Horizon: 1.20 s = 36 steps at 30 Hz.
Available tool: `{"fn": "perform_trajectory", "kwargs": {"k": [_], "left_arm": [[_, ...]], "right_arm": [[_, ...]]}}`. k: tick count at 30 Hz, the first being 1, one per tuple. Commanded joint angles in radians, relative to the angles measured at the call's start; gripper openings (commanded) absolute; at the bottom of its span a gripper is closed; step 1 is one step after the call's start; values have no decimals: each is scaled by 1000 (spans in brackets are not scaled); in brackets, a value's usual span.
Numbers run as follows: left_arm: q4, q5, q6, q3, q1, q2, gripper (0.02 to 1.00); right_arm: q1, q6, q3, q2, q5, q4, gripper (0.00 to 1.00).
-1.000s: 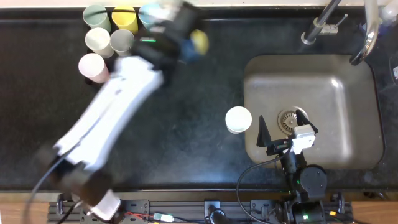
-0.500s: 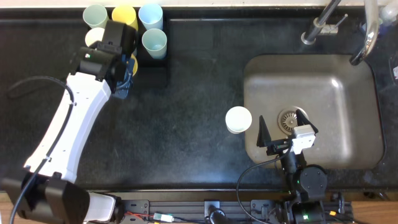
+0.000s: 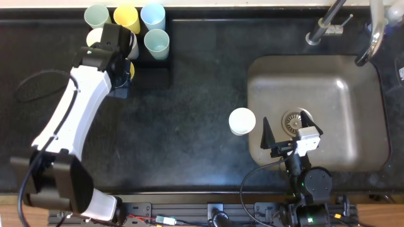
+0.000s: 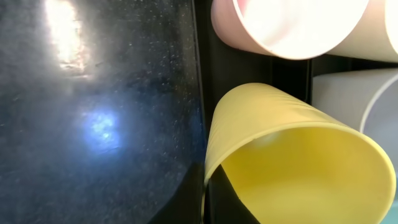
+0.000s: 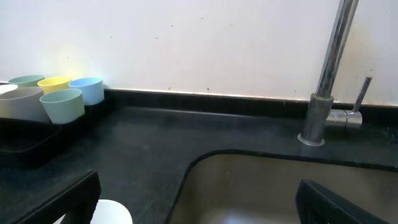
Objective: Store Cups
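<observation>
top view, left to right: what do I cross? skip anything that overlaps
green cup → back yellow cup → light blue cup → white cup → drain → faucet

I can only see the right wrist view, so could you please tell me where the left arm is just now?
Observer: It is at the black rack, where the left gripper is shut on a yellow cup.
Operator: Thank you. What sits around that cup?
Observer: The left wrist view shows a pink cup and a pale cup close beside it in the rack.
Operator: And the white thing at my bottom edge?
Observer: That is a loose white cup on the counter by the sink's rim, close to the open right gripper.
</observation>
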Motion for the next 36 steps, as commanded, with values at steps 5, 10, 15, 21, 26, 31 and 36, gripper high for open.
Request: {"fn": "perform_trajectory", "kwargs": {"k": [5, 10, 15, 21, 26, 31, 36], "left_arm": [[54, 29, -18, -6, 26, 48, 36], [58, 33, -18, -6, 26, 68, 36], [58, 30, -18, -6, 26, 70, 40], [57, 28, -14, -6, 26, 70, 176], [48, -14, 16, -6, 26, 8, 288], [63, -106, 129, -6, 26, -164, 450], [238, -211, 571, -7, 22, -385, 632]], "right_arm": [[-3, 7, -13, -10, 0, 6, 998], [-3, 6, -13, -10, 0, 6, 996], [-3, 6, -13, -10, 0, 6, 998], [-3, 6, -13, -10, 0, 6, 998], [-3, 6, -13, -10, 0, 6, 998], [-3, 6, -13, -10, 0, 6, 998], [-3, 6, -13, -10, -1, 6, 996]]}}
